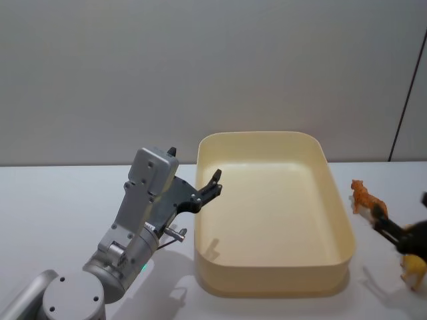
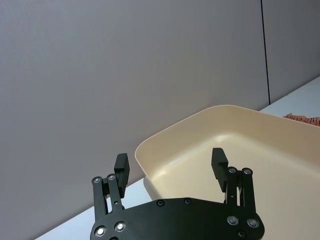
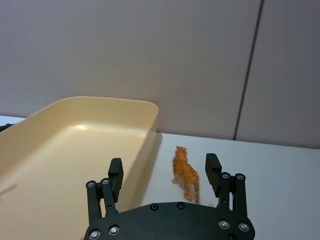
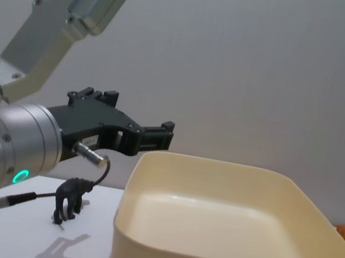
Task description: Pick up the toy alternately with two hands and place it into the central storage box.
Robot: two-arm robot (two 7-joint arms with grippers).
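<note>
We saw the central storage box, a large cream-coloured plastic tub with rounded corners and smooth walls, sitting in the middle of the white table. Three small toys stood outside it on the table. An orange striped toy tiger was just beside its right wall, and a yellow toy animal was nearer the robot on the same side. A black toy animal was left of the box, under the left arm. The right gripper, black and blocky, hung at the right edge of the head view between the tiger and the yellow toy. Through its wrist camera we found its fingers spread wide with nothing held, the tiger standing upright on the table beyond them. The left gripper, on a silver cylindrical arm with a green ring light, hovered above the table at the box's left wall, its tips above the rim. Its jaws too were wide apart and gripped nothing. A plain grey wall stood behind.
</note>
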